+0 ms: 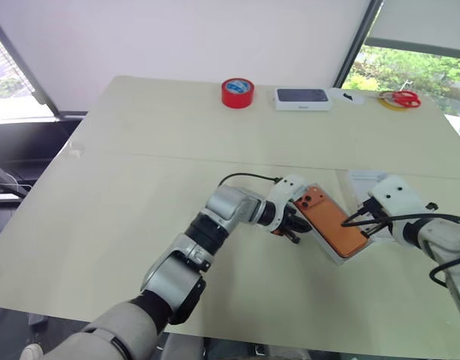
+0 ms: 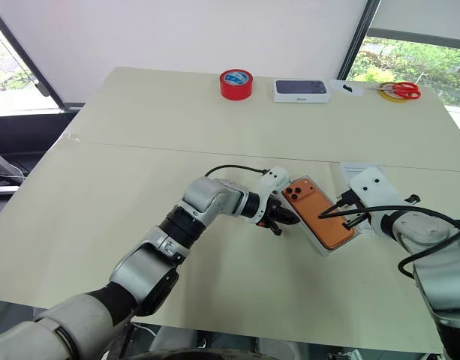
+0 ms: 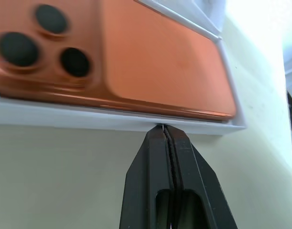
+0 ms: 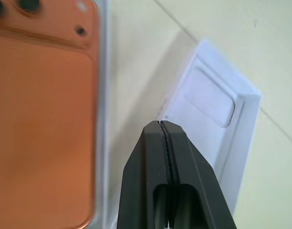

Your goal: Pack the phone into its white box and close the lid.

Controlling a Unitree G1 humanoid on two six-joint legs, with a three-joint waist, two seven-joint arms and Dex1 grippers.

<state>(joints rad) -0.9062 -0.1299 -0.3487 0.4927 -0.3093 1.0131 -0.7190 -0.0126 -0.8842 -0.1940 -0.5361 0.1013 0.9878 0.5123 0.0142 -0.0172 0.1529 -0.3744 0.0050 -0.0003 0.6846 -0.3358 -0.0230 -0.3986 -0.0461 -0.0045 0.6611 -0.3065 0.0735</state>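
The phone (image 1: 331,223) was orange with black lenses, lying in a white-rimmed box (image 3: 112,120), and the lid (image 4: 217,119) beside it was all white. Both grippers' fingers (image 3: 170,181) were black. Farther back on the pale cream table (image 1: 139,150) sat a red tape roll (image 1: 237,92) (blue inside), a white box with a dark-blue top (image 1: 302,97) and red-handled scissors (image 1: 401,97).

Far across the table (image 1: 139,225): red tape roll (image 1: 237,92); just beside it, white box with dark-blue top (image 1: 302,98); beyond that box, well apart from the roll, red-handled scissors (image 1: 401,97) on yellow tape ring (image 1: 395,104).
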